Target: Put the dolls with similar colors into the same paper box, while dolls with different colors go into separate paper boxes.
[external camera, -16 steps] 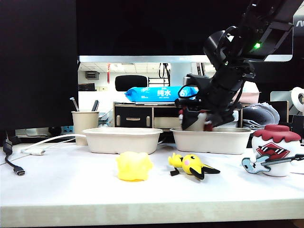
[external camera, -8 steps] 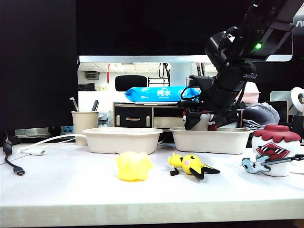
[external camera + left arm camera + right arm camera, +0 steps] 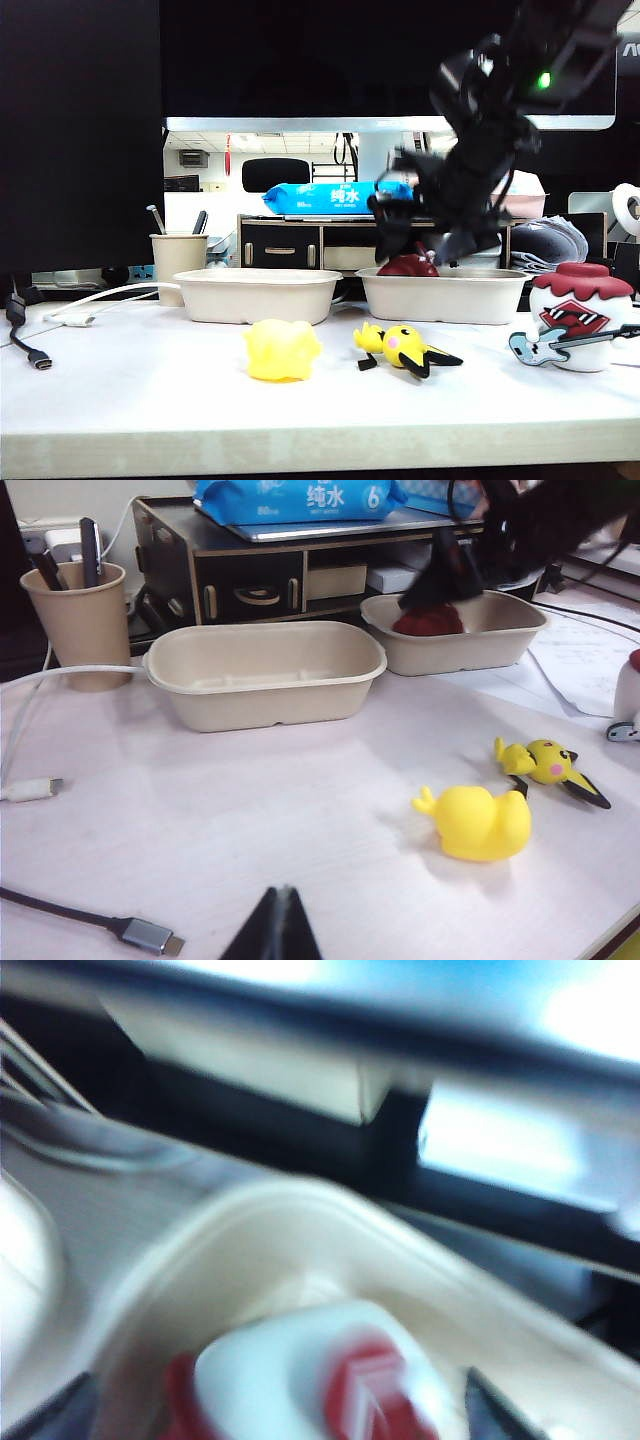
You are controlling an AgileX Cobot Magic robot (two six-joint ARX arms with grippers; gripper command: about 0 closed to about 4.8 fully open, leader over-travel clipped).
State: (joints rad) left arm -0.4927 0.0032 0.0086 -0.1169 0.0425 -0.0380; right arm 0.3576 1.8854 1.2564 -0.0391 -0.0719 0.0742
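table (image 3: 150,400); blurred right pincer (image 3: 425,240), left pincer (image 3: 277,930)

An office is shown. A white desk (image 3: 150,400) is backed by a large dark monitor (image 3: 80,130), and a beige pen cup (image 3: 178,262) with pens is set beside it. A black desk organiser with drawers (image 3: 250,575) is topped by a blue pack of wipes (image 3: 325,196). White and black cables (image 3: 60,900) are laid across the desk. Behind, what appears to be a ceiling-lit room with a black chair (image 3: 276,173) is glimpsed, possibly on a screen.
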